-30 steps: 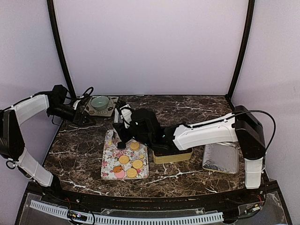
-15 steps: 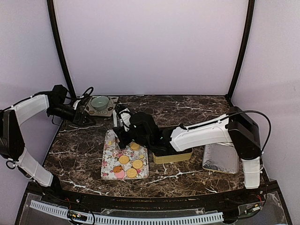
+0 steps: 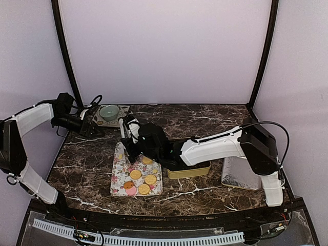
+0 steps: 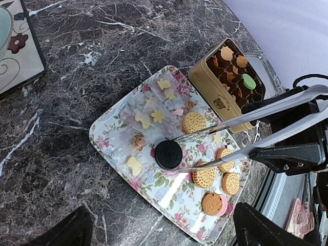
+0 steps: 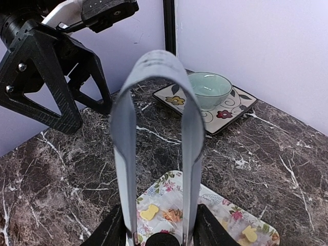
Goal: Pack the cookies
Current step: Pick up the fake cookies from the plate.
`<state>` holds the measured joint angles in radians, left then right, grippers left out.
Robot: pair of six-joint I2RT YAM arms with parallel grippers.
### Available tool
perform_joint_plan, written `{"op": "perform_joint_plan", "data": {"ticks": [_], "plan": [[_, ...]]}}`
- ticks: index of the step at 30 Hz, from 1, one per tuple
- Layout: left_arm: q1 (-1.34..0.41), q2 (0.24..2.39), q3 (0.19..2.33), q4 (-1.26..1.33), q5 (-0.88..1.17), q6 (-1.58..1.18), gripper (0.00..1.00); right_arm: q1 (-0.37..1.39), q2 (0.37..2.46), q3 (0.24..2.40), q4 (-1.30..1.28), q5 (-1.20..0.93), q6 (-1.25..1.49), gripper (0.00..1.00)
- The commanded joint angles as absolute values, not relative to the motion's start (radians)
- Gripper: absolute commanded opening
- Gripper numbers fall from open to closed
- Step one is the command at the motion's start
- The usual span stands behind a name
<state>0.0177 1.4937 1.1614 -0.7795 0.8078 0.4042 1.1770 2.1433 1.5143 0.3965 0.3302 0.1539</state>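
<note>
The cookies (image 4: 204,177) lie on a flower-patterned tray (image 4: 110,146): several golden round ones, a brown-and-pink one (image 4: 211,203) and a dark round one (image 4: 168,154). My right gripper (image 3: 134,141) is shut on metal tongs (image 4: 256,109). The tong tips stand on either side of the dark cookie, close against its edge, and it rests on the tray. In the right wrist view the tongs (image 5: 192,128) arch upward, with the dark cookie (image 5: 163,240) at the bottom edge. A gold tin (image 4: 210,95) with brown cups holds a few cookies, one of them green (image 4: 249,81). My left gripper (image 3: 92,130) hangs open at the far left.
A pale green bowl (image 3: 109,111) sits on a patterned square plate (image 3: 121,121) at the back left, near my left gripper. A silvery lid (image 3: 241,173) lies right of the tin. Small yellow shapes in clear wrap (image 4: 154,115) lie on the tray's far part.
My right arm has shifted a little to the left over the tray, carrying the tongs with it. The left arm has not moved.
</note>
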Motion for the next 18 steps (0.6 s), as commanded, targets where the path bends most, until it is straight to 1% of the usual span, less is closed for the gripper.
{"op": "perform_joint_plan", "data": {"ticks": [1, 8, 12, 18], "plan": [[0.021, 1.454, 1.151, -0.798, 0.83, 0.419, 0.98, 1.172, 2.154, 1.542, 0.511, 0.338, 0.146, 0.43], [0.021, 1.457, 1.153, -0.799, 0.848, 0.418, 0.98, 1.172, 2.148, 1.478, 0.635, 0.335, 0.157, 0.45], [0.021, 1.456, 1.157, -0.805, 0.846, 0.422, 0.98, 1.173, 2.172, 1.504, 0.605, 0.331, 0.159, 0.45], [0.021, 1.451, 1.154, -0.808, 0.848, 0.428, 0.98, 1.172, 2.191, 1.469, 0.631, 0.331, 0.164, 0.45]]}}
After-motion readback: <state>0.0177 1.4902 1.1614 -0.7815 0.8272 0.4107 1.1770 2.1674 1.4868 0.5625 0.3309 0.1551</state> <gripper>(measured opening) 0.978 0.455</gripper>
